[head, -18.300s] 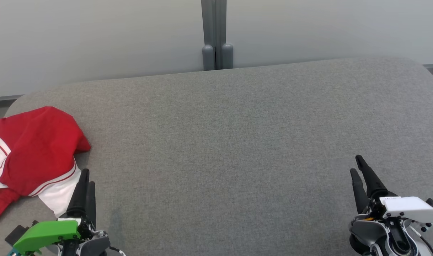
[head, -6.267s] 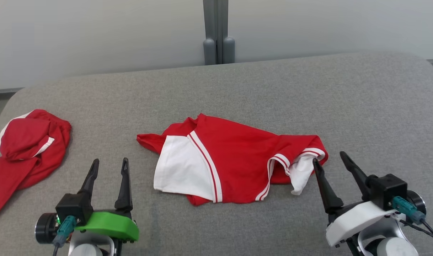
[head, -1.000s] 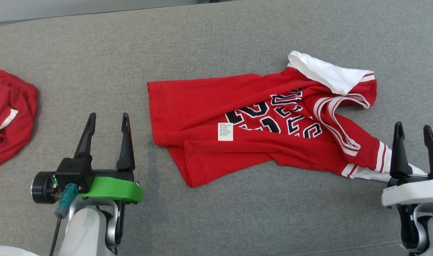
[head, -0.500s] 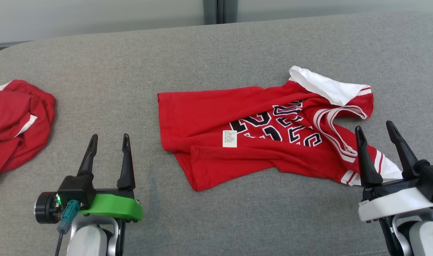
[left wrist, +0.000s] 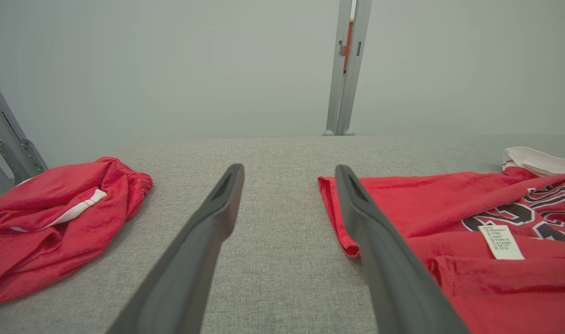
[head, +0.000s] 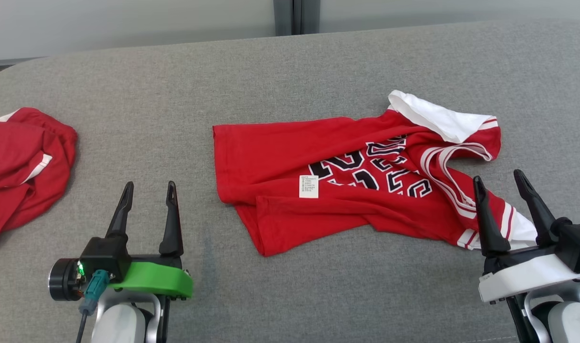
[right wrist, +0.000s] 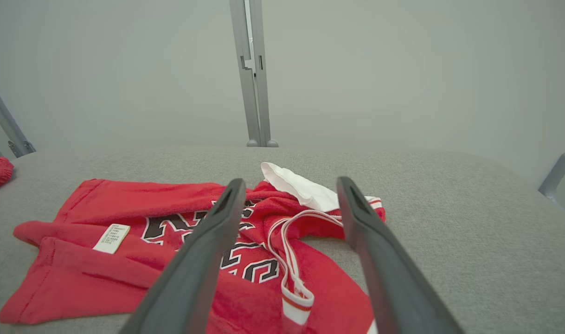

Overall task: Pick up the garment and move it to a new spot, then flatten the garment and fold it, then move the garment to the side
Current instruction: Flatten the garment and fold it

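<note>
A red jersey (head: 290, 162) with black-and-white lettering, white sleeves and a small white label lies spread but wrinkled across the middle of the grey surface, its lower hem folded over; it also lies in the left wrist view (left wrist: 472, 250) and the right wrist view (right wrist: 138, 250). My left gripper (head: 148, 189) stands open to the left of the jersey's hem, nothing between its fingers. My right gripper (head: 498, 180) is open above the jersey's near right sleeve, holding nothing.
A second red and white garment (head: 18, 162) lies crumpled at the far left of the grey padded surface (head: 290, 62). A pale wall with a grey upright post (head: 295, 14) stands behind the far edge. Bare grey fabric lies in front of the jersey.
The head camera tilted up over the last second, so the whole scene slid down. The right gripper moved left over the near sleeve. The jersey, crumpled earlier, now lies spread out.
</note>
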Robot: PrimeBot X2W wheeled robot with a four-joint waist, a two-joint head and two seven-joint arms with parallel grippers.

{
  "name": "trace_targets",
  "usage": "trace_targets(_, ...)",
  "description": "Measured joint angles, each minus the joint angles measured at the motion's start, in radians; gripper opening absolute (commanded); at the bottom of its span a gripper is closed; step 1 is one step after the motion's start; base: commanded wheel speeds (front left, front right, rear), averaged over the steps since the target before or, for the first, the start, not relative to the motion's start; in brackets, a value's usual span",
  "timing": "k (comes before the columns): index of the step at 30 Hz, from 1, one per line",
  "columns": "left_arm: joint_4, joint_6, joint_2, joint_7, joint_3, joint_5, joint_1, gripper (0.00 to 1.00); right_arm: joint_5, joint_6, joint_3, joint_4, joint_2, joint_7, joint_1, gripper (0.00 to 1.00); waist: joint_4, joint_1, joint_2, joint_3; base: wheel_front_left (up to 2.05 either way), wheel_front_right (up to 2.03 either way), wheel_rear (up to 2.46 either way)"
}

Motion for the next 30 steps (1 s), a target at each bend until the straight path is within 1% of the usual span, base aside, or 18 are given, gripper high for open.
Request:
trace_targets(2,-0.004,0.002,0.0,0.0,-0.008,0.0,-0.005,1.0,0.014,0.0,0.002,0.036,-0.009,0.03,0.001,1.0,0.003,0.0,0.0,0.011,0.0,0.0,0.0)
trace_targets(6,-0.01,0.003,0.0,0.0,-0.016,0.0,-0.03,1.0,0.024,0.0,0.019,0.121,-0.038,0.047,-0.003,1.0,0.009,0.0,0.0,0.035,0.0,0.0,0.0)
trace_targets(12,-0.013,0.008,-0.004,0.0,-0.026,0.0,-0.054,1.0,0.038,0.0,0.077,0.243,-0.067,0.056,-0.076,1.0,0.02,0.0,0.0,0.085,0.0,0.0,0.0)
trace_targets(13,-0.013,0.008,-0.005,0.0,-0.027,-0.001,-0.058,1.0,0.038,0.0,0.08,0.256,-0.07,0.056,-0.084,0.59,0.021,0.0,0.0,0.092,0.0,0.0,0.0)
trace_targets(14,-0.014,0.008,-0.006,0.0,-0.028,-0.002,-0.062,1.0,0.038,0.0,0.079,0.272,-0.073,0.057,-0.094,0.0,0.023,0.0,0.0,0.1,0.0,0.0,0.0)
trace_targets(18,-0.014,0.01,-0.008,0.0,-0.029,-0.003,-0.072,1.0,0.045,0.0,0.079,0.282,-0.094,0.032,-0.142,0.0,0.032,0.0,0.0,0.12,0.0,0.0,0.0)
trace_targets(23,-0.021,0.011,-0.011,0.0,-0.026,-0.003,-0.083,1.0,0.063,0.0,0.077,0.279,-0.142,0.005,-0.255,0.0,0.033,0.0,0.0,0.138,0.0,0.0,0.0)
trace_targets(27,-0.02,0.01,-0.013,0.0,-0.033,-0.003,-0.093,1.0,0.094,0.0,0.096,0.325,-0.179,-0.009,-0.381,0.0,0.03,0.0,0.0,0.154,0.0,0.0,0.0)
trace_targets(30,-0.02,0.009,-0.016,0.0,-0.044,-0.002,-0.114,1.0,0.123,0.0,0.124,0.383,-0.214,-0.025,-0.476,0.0,0.034,0.0,0.0,0.171,0.0,0.0,0.0)
